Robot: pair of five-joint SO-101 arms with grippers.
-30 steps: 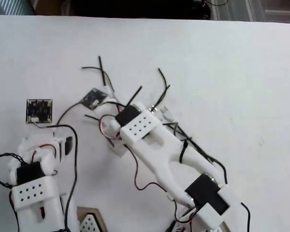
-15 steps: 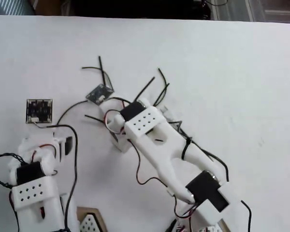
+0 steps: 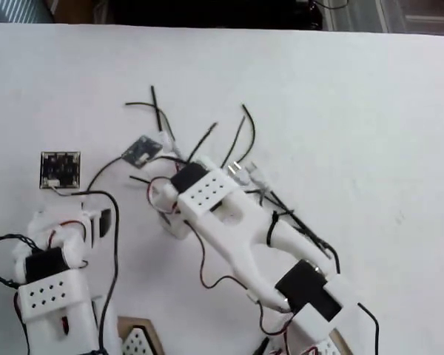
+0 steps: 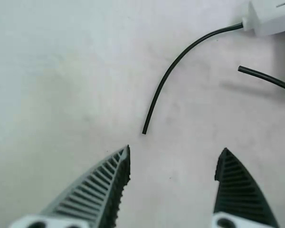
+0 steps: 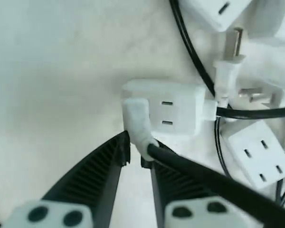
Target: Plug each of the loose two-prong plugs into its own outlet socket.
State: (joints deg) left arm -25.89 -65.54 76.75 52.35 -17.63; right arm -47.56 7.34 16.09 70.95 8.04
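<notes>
White plastic is crowding the work: the left gripper [image 4: 173, 156] is hanging spread over bare table [image 4: 61, 71], holding nothing, while the right gripper [image 5: 137, 151] is pinching one plug [image 5: 136, 118] against an outlet socket [image 5: 173, 111], seemingly entering. Three sockets [image 5: 256, 152] are showing; two loose plugs [image 5: 226, 71] are lying unplugged beside them.

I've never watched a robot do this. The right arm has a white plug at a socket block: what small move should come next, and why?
Probably a short push of the white plug into the socket block. The right gripper is closed on the plug's cord end, the plug's head touches the block's end, and its prongs are hidden.
</notes>
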